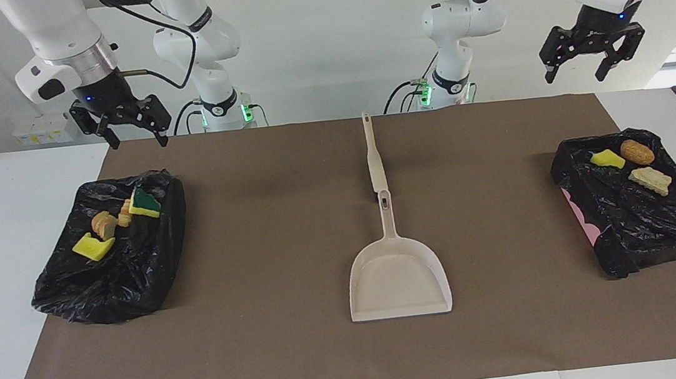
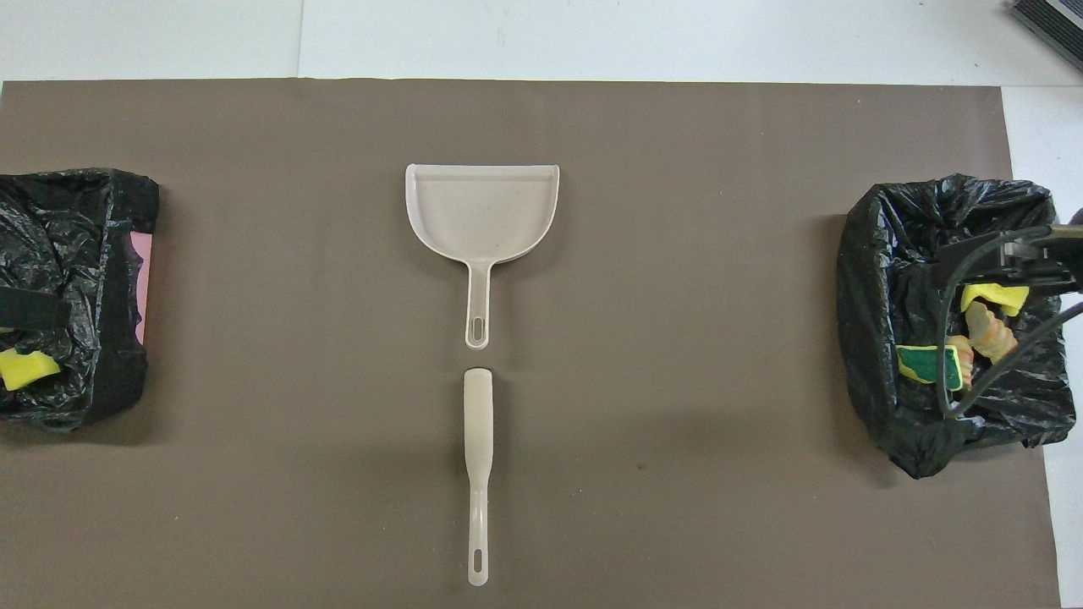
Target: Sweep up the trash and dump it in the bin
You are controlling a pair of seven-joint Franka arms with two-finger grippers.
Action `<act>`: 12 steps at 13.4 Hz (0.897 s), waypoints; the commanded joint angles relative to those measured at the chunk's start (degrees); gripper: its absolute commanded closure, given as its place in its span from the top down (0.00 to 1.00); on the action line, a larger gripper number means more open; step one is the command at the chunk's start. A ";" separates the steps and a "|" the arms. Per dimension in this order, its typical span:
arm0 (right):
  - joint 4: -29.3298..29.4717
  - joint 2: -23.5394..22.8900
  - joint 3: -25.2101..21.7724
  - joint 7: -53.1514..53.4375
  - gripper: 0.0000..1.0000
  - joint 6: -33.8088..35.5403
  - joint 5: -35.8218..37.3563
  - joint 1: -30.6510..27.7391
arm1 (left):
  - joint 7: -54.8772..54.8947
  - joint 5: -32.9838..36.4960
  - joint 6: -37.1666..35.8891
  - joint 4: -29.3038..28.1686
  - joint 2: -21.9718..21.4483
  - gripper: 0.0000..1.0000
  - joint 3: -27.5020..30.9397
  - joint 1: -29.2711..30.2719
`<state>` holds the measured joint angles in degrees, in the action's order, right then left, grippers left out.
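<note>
The trash lies in two black-bagged bins. The bin [image 1: 104,295] [image 2: 880,279] at the right arm's end holds a yellow sponge chunk [image 1: 93,246], a brown lump [image 1: 104,224] and a green-topped sponge [image 1: 144,203] [image 2: 926,364]. In the bin [image 1: 656,225] [image 2: 93,211] at the left arm's end lie a yellow chunk [image 1: 608,158] [image 2: 25,369], a brown lump [image 1: 637,152] and a tan piece [image 1: 650,180]. My right gripper [image 1: 134,135] hangs open and empty high over its bin. Above the other bin my left gripper [image 1: 577,73] is also open and empty.
A beige dustpan [image 1: 397,277] [image 2: 482,211] lies on the brown mat [image 1: 257,254] at mid-table, its handle toward the robots. The beige brush [image 1: 375,160] [image 2: 478,440] lies in line with it, nearer to the robots. White table borders the mat.
</note>
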<state>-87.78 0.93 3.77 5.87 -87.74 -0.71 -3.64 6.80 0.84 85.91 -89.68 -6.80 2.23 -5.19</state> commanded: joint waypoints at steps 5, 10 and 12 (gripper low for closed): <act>-0.20 0.65 0.28 -1.04 1.00 0.82 -0.87 -0.75 | -0.21 -0.40 -2.59 -0.83 -1.10 1.00 -0.74 0.79; -0.20 0.65 0.28 -1.04 1.00 0.82 -0.87 -0.84 | -0.12 -0.40 -2.51 -1.37 -1.37 1.00 -0.74 0.79; -0.20 0.65 0.28 -1.04 1.00 0.82 -0.79 -0.75 | -0.21 -0.40 -2.51 -1.37 -1.37 1.00 -0.74 0.79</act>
<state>-87.78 0.93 3.77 5.87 -87.74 -0.71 -3.64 6.74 0.84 83.74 -89.86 -6.90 2.04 -5.18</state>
